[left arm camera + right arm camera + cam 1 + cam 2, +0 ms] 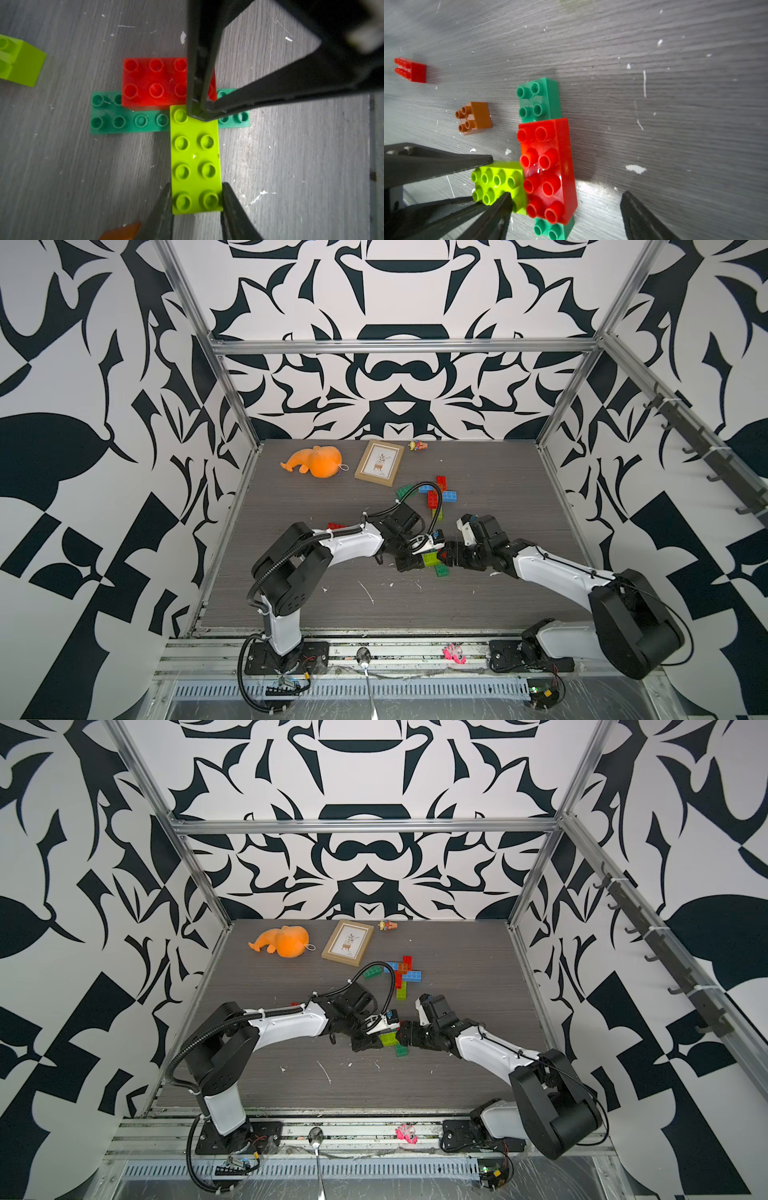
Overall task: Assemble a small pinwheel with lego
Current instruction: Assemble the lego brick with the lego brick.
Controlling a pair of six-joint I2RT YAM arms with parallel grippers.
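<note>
While a loose red brick (337, 526) lay off to the left, half hidden by my left arm, my left gripper (197, 188) was pinching the left end of the lime green brick (195, 158), with one finger flat against each long side. An orange-brown square brick (473, 118) sat on the table (374, 605) near those fingers, not yet used. The lime brick's right end lay across the dark green brick (128, 122), butted against the red brick (155, 83) that was stacked on that green strip. I could not tell whether its underside had caught the green studs. Further right, my right gripper (566, 195) was spread wide and held nothing. One fingertip was down on the lime brick's right end and the other hung past the red brick over bare table. I judged the seating to be the risk. If I pushed down at the right end while my left grip held the other end at a slant, the lime brick could tip and jam instead of clicking home. Nothing pinned the green base, so a push off centre could slide or twist the whole stack on the smooth table. If I drew my left fingers away before the studs bit, the lime brick could come off with them.
</note>
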